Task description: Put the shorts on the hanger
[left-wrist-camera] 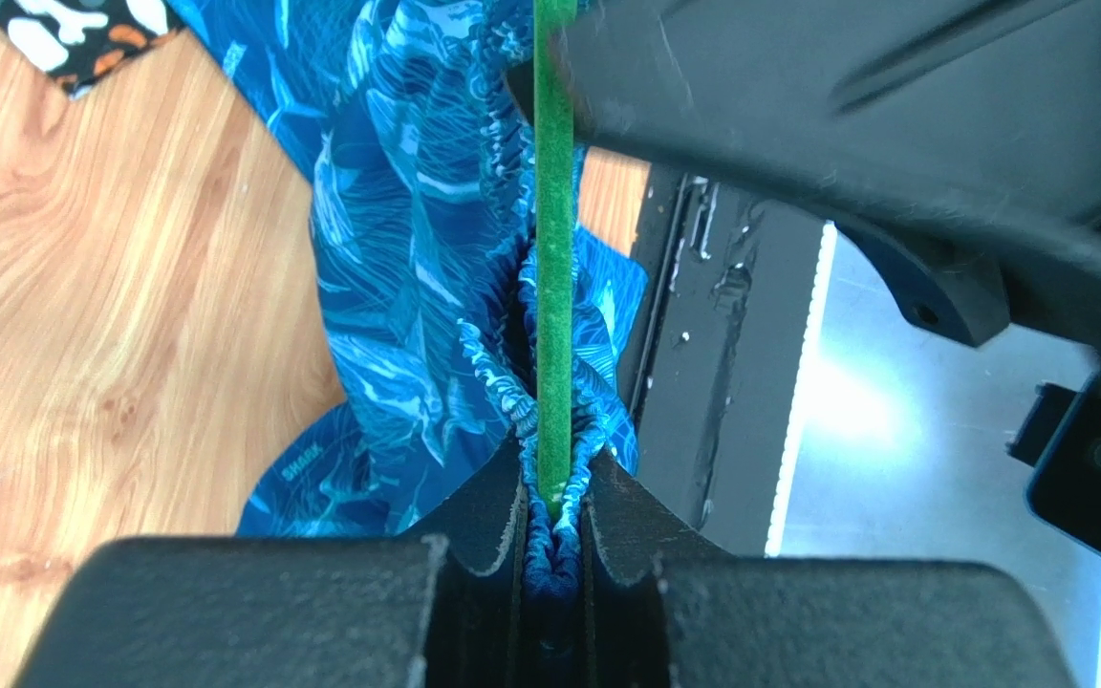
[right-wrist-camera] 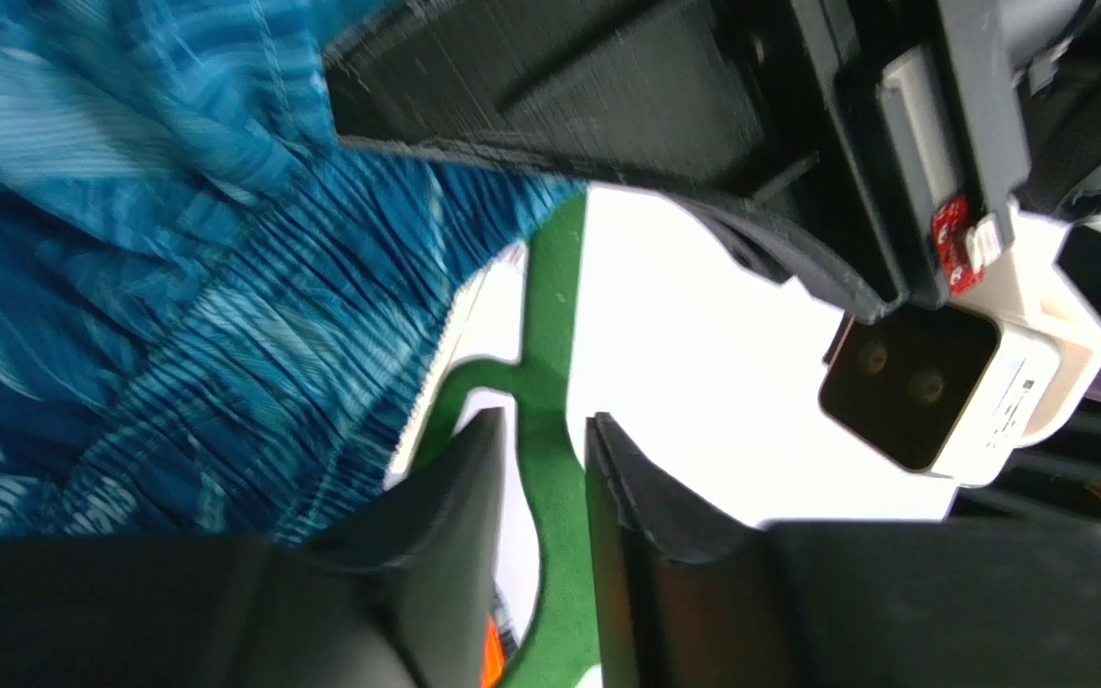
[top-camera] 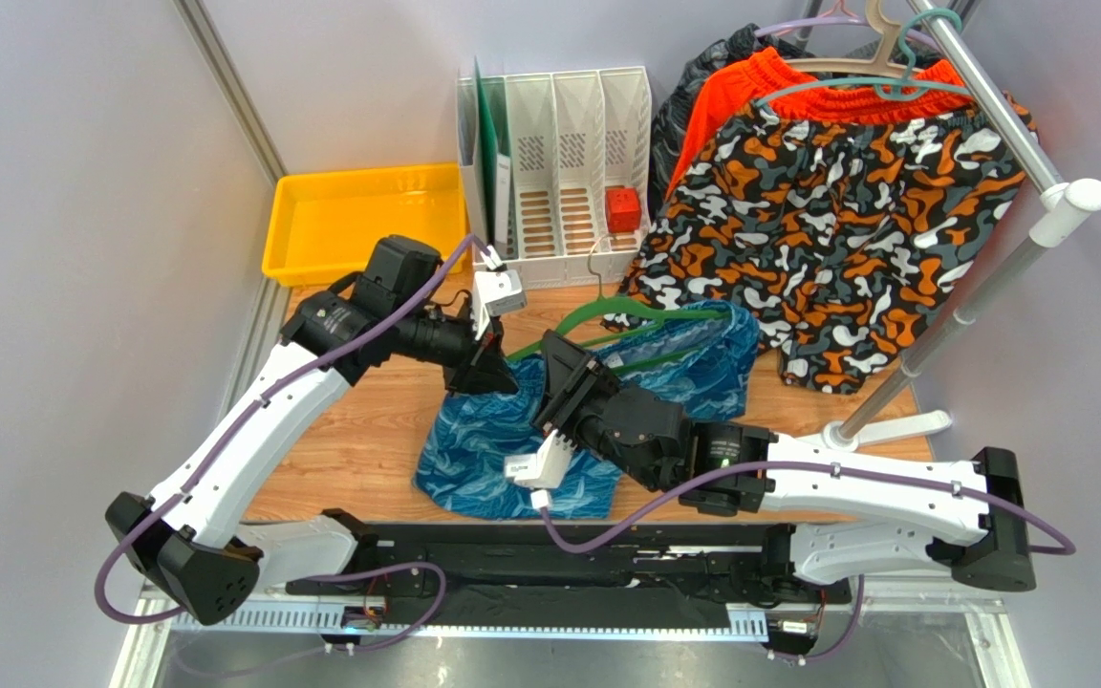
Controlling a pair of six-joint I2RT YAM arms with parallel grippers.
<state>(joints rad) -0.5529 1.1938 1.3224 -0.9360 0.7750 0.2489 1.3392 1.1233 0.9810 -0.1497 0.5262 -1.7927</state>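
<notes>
Left jaws pinch the shorts' [left-wrist-camera: 413,215] gathered waistband and the hanger [left-wrist-camera: 554,215] bar together; right jaws close on the hanger's shoulder. Both arms reach forward with bent elbows, so the left gripper [top-camera: 492,376] and right gripper [top-camera: 559,376] meet nose to nose. The shorts trail onto the table [top-camera: 355,430].

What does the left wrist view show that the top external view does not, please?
Only the left wrist view: the left gripper pinching the shorts gathered against the hanger. Only the top external view: the yellow bin, the white file rack, the clothes rail. Both: shorts, hanger, wooden table.
</notes>
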